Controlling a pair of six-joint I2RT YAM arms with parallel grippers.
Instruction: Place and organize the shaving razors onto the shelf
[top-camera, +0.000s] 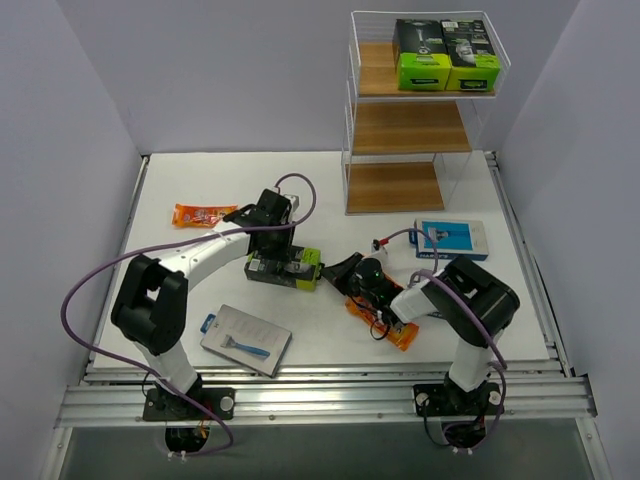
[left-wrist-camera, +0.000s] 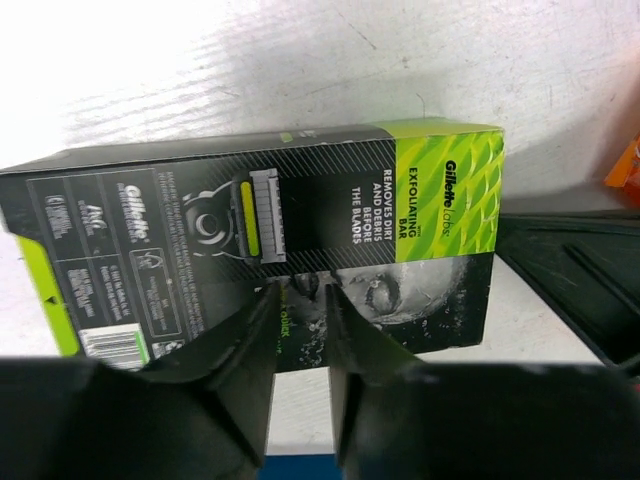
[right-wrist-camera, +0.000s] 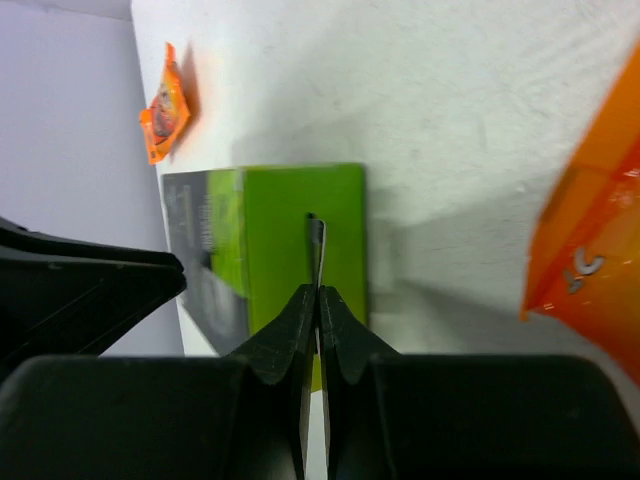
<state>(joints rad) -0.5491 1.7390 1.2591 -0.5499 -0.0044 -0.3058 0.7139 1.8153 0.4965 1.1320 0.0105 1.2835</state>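
Right wrist: right gripper (right-wrist-camera: 318, 290) tight, seemingly on a thin tab (right-wrist-camera: 316, 240) of the black-and-lime box (right-wrist-camera: 270, 215); left gripper (left-wrist-camera: 300, 295) narrow.

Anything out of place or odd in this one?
One black-and-green box lies slightly askew mid-table, under the left gripper, while two twins sit side by side on the shelf's top tier. An orange packet lies crooked beneath the right arm. No damage shows.

Left hand (left-wrist-camera: 300, 292) slightly open, right hand (right-wrist-camera: 318, 292) closed, both low, near each other.
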